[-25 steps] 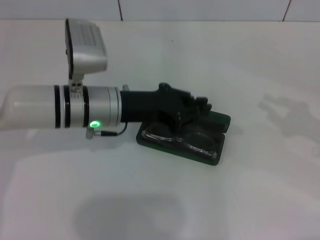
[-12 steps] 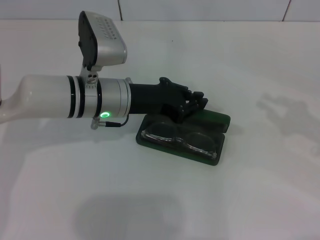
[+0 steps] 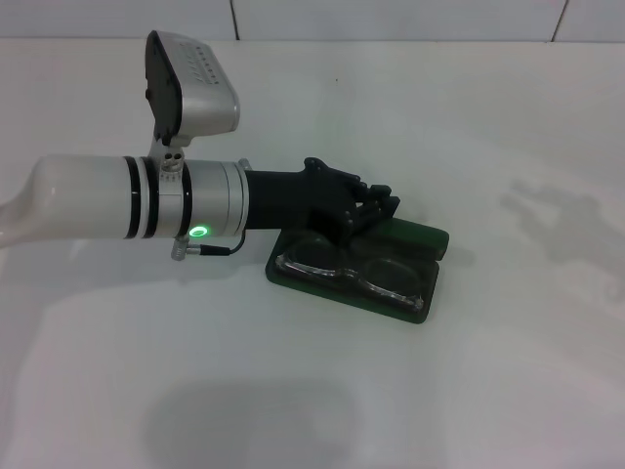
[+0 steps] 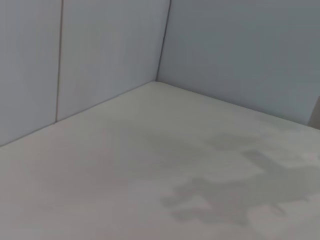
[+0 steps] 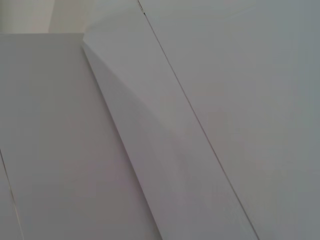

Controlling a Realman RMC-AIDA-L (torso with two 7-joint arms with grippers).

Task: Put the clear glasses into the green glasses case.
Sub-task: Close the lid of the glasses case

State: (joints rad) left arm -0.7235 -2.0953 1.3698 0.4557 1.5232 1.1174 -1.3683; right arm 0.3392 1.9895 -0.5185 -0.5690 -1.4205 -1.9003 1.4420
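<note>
The green glasses case [image 3: 426, 309] lies open on the white table, right of centre in the head view. Inside its front half rest the clear glasses [image 3: 352, 269], lenses facing up and reaching from one end of the case to the other. The case's back half [image 3: 422, 237] lies flat behind them. My left gripper [image 3: 383, 203] reaches in from the left and hovers over the back edge of the case, behind the glasses. Neither wrist view shows the case or the glasses. My right gripper is out of view.
The white table [image 3: 312, 391] spreads around the case on every side. A tiled wall [image 3: 391, 18] runs along the far edge. The left wrist view shows only bare tabletop [image 4: 150, 165] and a wall corner.
My left gripper has drawn back a little to the left and lowered slightly toward the case, with the wrist turning. The glasses and case have not moved.
</note>
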